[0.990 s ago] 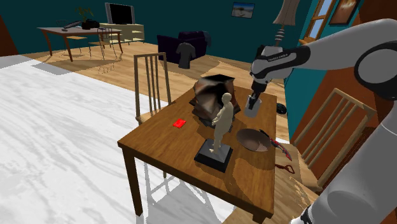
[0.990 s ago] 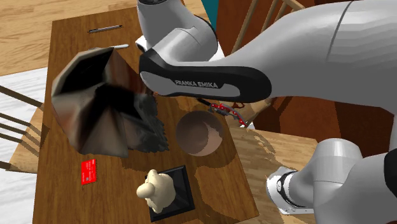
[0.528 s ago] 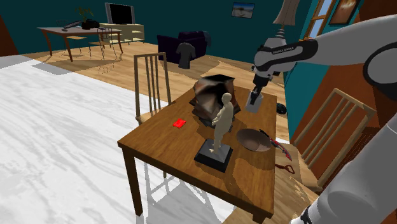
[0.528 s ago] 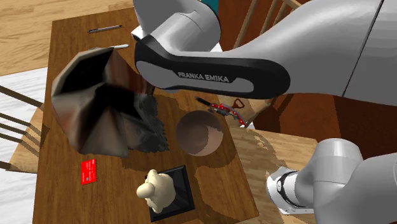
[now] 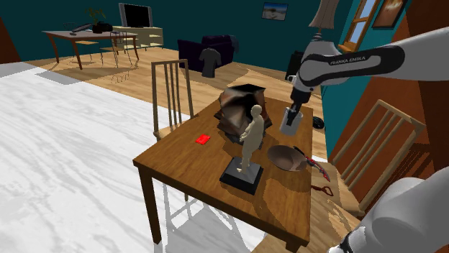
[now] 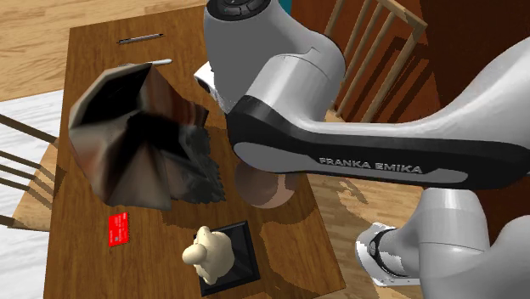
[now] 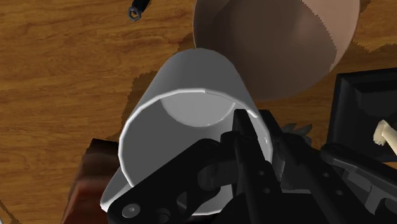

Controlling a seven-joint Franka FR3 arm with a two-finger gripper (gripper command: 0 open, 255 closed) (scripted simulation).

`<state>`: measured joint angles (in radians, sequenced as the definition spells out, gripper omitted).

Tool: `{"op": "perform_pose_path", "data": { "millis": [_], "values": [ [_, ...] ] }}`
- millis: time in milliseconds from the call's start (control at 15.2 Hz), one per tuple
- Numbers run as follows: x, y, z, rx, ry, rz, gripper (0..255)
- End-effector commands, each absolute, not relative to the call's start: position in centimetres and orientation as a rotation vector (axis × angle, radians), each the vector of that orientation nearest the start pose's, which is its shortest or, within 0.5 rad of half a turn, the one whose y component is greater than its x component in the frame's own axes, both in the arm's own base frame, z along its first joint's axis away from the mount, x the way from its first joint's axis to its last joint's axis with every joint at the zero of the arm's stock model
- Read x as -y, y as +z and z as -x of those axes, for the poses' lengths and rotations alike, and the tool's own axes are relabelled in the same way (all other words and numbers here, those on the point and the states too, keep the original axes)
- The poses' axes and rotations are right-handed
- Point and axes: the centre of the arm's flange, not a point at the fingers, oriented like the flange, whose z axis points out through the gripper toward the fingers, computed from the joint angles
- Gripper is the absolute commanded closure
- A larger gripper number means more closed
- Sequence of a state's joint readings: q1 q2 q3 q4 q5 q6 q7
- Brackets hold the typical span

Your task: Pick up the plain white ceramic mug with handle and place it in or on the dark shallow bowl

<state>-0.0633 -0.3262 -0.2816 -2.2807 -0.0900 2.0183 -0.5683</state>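
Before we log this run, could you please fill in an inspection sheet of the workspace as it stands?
Surface: wooden table, bare wood showing between items.
Job's things: white mug held clear of the table, near the dark brown bowl; nothing seen in the bowl.
Clutter: crumpled brown bag, pale figurine on a black base, red card, pen, red-handled tool by the bowl.
Grippers: gripper shut on the mug's wall, one finger inside.
Cables: nothing seen.
Surroundings: wooden chair at the table, teal walls, far desk.
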Motion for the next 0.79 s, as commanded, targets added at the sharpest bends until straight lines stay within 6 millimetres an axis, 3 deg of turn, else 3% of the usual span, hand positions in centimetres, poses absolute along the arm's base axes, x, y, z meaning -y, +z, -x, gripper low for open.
{"op": "perform_pose_path", "data": {
  "millis": [0,264,726],
  "values": [
    [14.8,48.8,-41.5,0.426,-0.081,3.129,255],
    [11.4,49.5,-38.7,0.426,-0.081,3.129,255],
    [11.4,45.8,-38.7,0.426,-0.081,3.129,255]
  ]
}}
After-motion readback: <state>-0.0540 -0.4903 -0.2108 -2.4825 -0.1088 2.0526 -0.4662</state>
